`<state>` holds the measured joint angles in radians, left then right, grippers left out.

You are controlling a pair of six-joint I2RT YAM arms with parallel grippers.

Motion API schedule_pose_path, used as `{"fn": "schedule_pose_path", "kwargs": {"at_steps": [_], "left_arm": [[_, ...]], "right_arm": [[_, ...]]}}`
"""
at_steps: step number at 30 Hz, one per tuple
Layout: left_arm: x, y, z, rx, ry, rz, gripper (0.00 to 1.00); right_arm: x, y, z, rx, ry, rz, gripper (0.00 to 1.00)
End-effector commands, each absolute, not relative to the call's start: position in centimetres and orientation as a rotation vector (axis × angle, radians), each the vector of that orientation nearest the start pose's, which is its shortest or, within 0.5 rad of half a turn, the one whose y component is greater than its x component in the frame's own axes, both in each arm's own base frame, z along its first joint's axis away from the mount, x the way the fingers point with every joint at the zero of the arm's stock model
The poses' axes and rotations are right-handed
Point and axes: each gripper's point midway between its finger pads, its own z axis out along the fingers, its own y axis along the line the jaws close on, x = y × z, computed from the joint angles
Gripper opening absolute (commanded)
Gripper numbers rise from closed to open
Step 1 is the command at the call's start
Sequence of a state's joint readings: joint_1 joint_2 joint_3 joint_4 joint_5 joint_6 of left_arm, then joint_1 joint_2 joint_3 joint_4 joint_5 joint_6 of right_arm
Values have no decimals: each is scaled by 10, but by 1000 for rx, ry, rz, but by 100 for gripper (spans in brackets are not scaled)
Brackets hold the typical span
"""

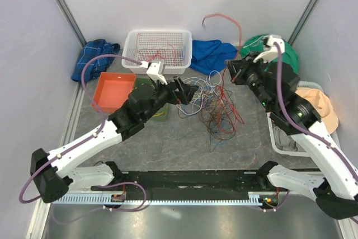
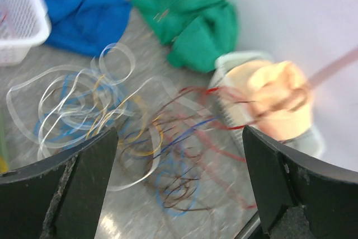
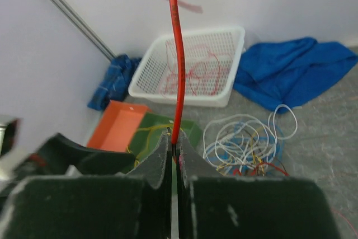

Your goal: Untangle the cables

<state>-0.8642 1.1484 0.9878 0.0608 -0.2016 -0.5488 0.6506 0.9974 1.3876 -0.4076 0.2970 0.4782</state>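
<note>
Black padded fingers of the right gripper (image 3: 174, 145) are pressed together on one thin red cable (image 3: 176, 54), which stands nearly upright from the pinch. Its long axis runs up and far, then the free end bends over to the left. At the middle of the grey table (image 1: 168, 144) lies the loose heap of thin coloured cables (image 1: 210, 102), and over it the left gripper (image 2: 179, 138) is spread wide and holds nothing. I think the danger is here: nothing holds the heap down, so a pull on the red cable may drag the whole heap or tighten its knots. Such a thin cable may also slip out of the pinch
</note>
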Motion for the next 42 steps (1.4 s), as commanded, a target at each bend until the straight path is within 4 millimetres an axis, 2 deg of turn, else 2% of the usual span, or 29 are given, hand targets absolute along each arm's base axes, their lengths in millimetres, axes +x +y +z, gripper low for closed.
{"fn": "schedule_pose_path", "kwargs": {"at_steps": [1,2,4,7,13,14,18,22,25,27,28,31,32,34,35,36,37,38,39,40,42], "left_arm": [[245,-301,387,205,1381,-1111,100],[241,-303,389,232,1358,-1127,99],[232,-313,386,313,1332,-1163,98],[230,-326,373,379,1360,-1182,96],[235,-349,327,422,1460,-1193,93],[234,-353,324,428,1462,-1200,91],[240,-370,287,447,1566,-1201,88],[239,-382,259,474,1637,-1202,84],[237,-390,241,497,1682,-1210,75],[237,-396,235,511,1699,-1218,72],[235,-402,225,525,1722,-1224,71],[230,-413,219,546,1739,-1257,65],[229,-417,212,554,1755,-1265,60],[228,-422,211,561,1757,-1285,52],[229,-423,204,561,1777,-1276,36],[231,-423,202,551,1798,-1259,27],[241,-419,196,507,1831,-1199,3],[244,-412,176,497,1925,-1125,2],[250,-409,174,479,1949,-1080,2],[261,-401,166,429,1985,-1006,2],[267,-385,144,358,2106,-931,2]], "right_arm": [[284,182,416,61,1707,631,0],[286,186,408,53,1728,633,0],[286,189,403,54,1735,648,0],[285,194,396,46,1753,670,0],[277,194,405,35,1734,710,0],[274,194,408,31,1729,718,0],[270,192,411,25,1727,723,0],[267,187,416,25,1715,715,0],[264,185,421,21,1704,720,0],[264,185,420,22,1706,720,0],[264,186,421,19,1704,725,0],[263,187,424,16,1700,731,0],[263,187,424,15,1701,729,0],[262,185,426,13,1697,724,0],[262,184,430,15,1691,724,0],[262,182,432,21,1688,716,0],[258,177,443,30,1659,721,0],[256,173,449,35,1640,714,0],[253,168,456,44,1617,708,0],[247,156,472,72,1569,703,0],[241,144,485,93,1526,685,0]]}}
